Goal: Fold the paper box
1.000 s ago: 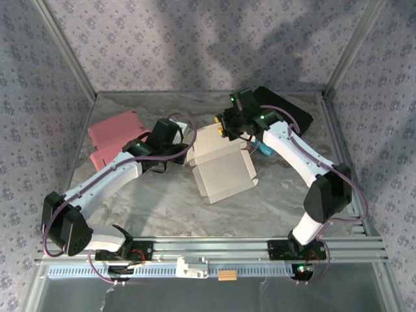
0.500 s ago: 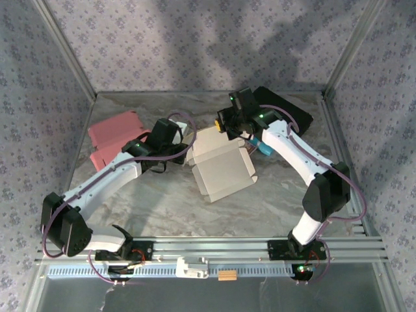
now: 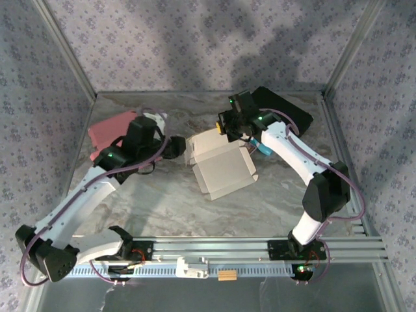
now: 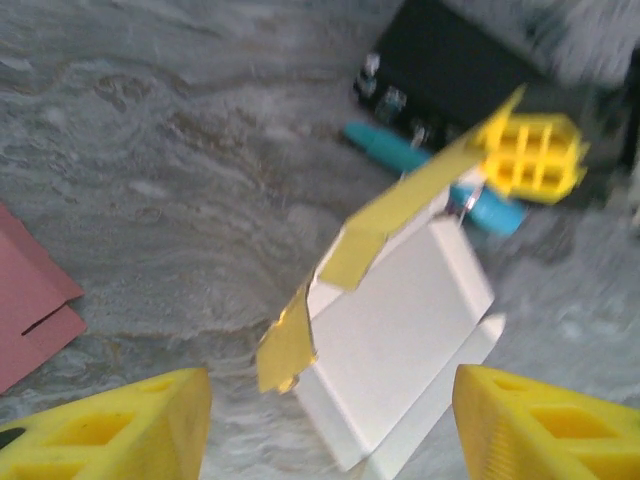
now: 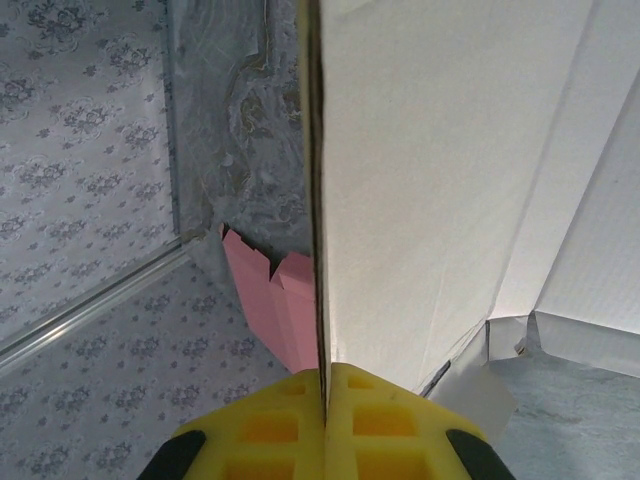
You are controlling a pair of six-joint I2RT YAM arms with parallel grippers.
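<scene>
Left gripper (image 3: 175, 147) has let go of the paper box (image 3: 224, 170), opened and backed off left; right gripper (image 5: 322, 390) has clamped its back flap.

The paper box (image 3: 224, 170) is white card, matt, with a fine ribbed grain on its panels. The right gripper (image 5: 322, 395) has fingers (image 5: 260, 430) of matt yellow moulded plastic with a grid of open cells. The surface (image 3: 162, 195) is smooth, grey and marbled, with a faint sheen. The pink sheets (image 3: 110, 127) look like matt card. The frame rails (image 3: 214, 250) are brushed metal. The teal object (image 3: 263, 148) is smooth plastic.
</scene>
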